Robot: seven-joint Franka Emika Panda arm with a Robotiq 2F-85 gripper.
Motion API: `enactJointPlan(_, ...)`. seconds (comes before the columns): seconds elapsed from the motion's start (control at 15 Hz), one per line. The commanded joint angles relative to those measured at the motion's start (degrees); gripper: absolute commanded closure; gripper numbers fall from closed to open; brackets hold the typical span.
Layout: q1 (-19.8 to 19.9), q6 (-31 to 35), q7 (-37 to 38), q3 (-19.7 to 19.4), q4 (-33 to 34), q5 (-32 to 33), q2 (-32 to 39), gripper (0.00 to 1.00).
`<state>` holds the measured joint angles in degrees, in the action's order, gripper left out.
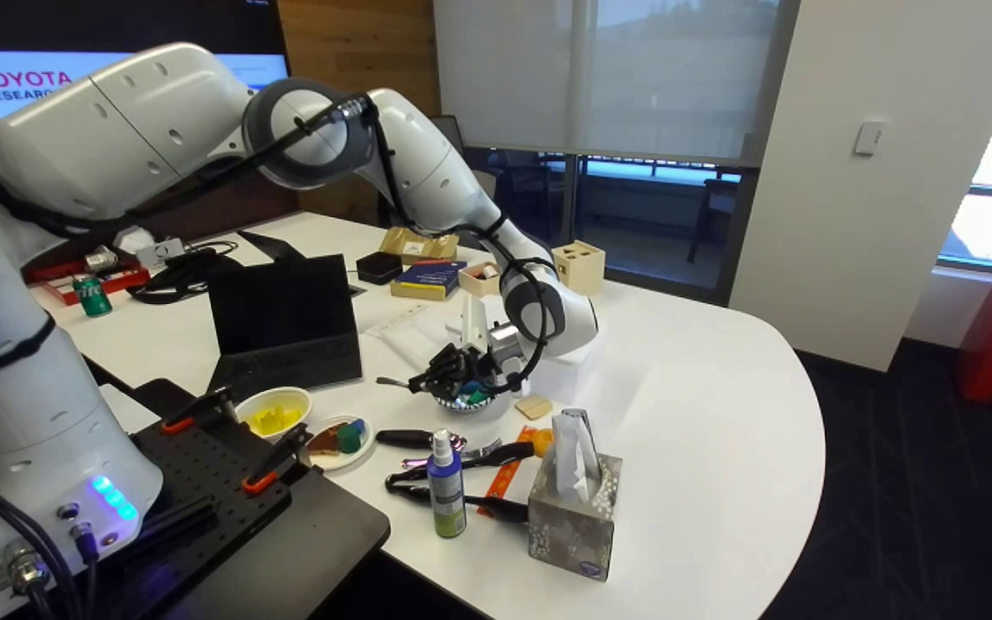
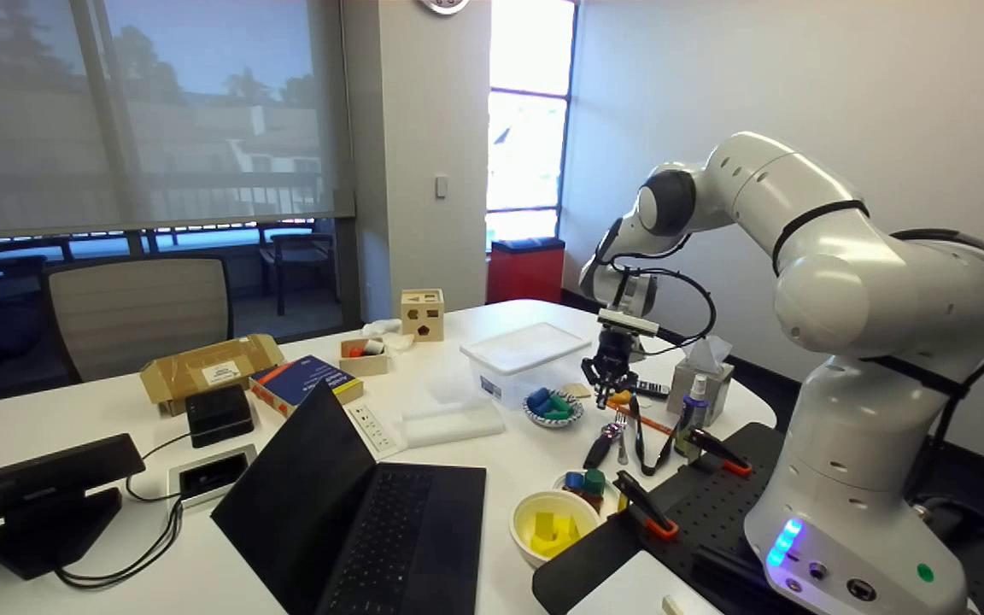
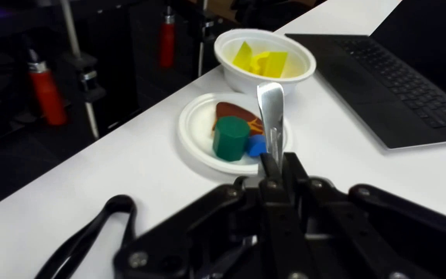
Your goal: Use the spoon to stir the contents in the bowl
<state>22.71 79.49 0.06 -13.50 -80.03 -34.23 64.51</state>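
The spoon [image 3: 271, 106] shows only its flat metal handle, which points away from the fingertips in the wrist view; its other end is hidden. My gripper [image 3: 279, 161] is shut on that handle. In an exterior view the handle tip juts out to the left of the gripper [image 1: 420, 383]. The small round bowl [image 2: 535, 418], with a patterned rim, holds blue and green pieces. In an exterior view the gripper [image 2: 602, 397] stands beside it on the right and somewhat higher. Elsewhere the gripper partly covers the bowl [image 1: 465, 406].
Near the base stand a white bowl [image 3: 242, 81] with yellow blocks and a white plate [image 3: 194, 128] with several pieces. Black tongs [image 3: 118, 203], a spray bottle [image 1: 447, 491] and a tissue box [image 1: 572, 525] lie close by. A lidded plastic box [image 2: 526, 350] stands behind the patterned bowl.
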Motion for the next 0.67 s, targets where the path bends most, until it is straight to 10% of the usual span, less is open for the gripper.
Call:
enactJointPlan(0.0, -2.0, 9.7, -0.5, 0.4, -7.1, 4.2, -4.1, 0.98)
enactJointPlan(0.33, -1.9, 19.1, 1.9, 4.7, -9.3, 3.0, -2.4, 0.98)
enactJointPlan(0.4, -1.9, 19.5, 2.7, 5.0, -9.8, 3.3, -2.3, 0.66)
enactJointPlan(0.6, -1.6, 19.7, 4.0, 4.7, -11.8, 3.7, -3.3, 0.52)
